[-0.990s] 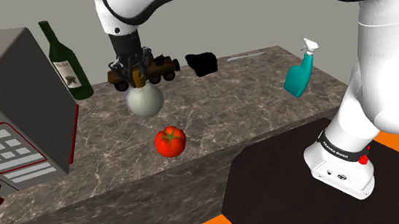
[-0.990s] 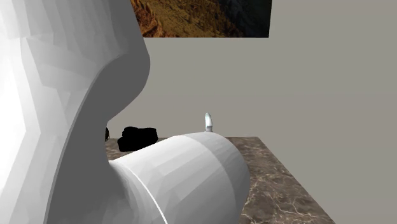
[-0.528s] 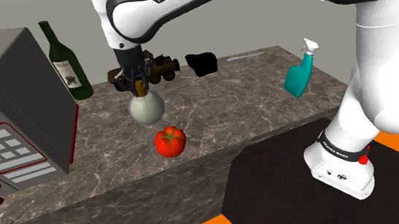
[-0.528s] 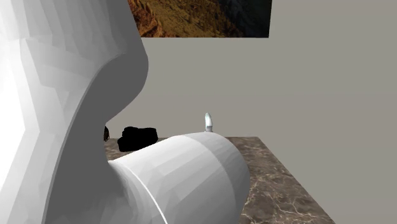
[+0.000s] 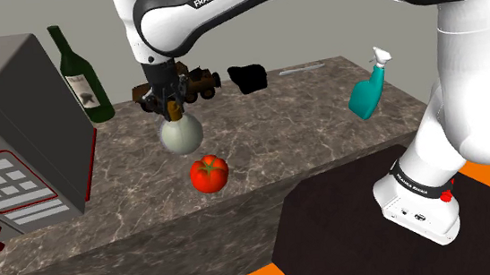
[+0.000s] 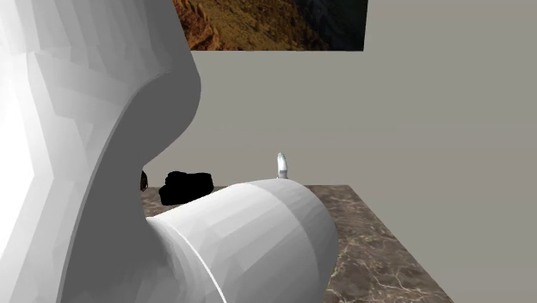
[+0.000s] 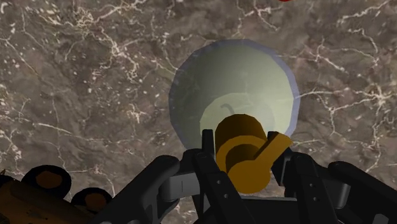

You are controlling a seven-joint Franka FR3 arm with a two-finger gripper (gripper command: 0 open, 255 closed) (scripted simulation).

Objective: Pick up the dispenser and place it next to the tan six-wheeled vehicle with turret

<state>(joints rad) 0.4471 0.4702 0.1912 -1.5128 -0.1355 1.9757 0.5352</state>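
Here, round pale-green dispenser (image 7: 232, 89), ochre pump top, pinched between black fingers (image 7: 213, 181).

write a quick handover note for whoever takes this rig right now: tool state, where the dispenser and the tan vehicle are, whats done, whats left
Tool: shut on the dispenser, with the fingers clasping its gold pump head.
Positions, in the shoulder view: the dispenser's round pale body hangs under the tool over the marble counter. It is just in front of the tan vehicle and behind the tomato.
Done: the grasp is made. I cannot tell whether the base touches the counter.
Left: set the dispenser down beside the vehicle, open the tool and back away.
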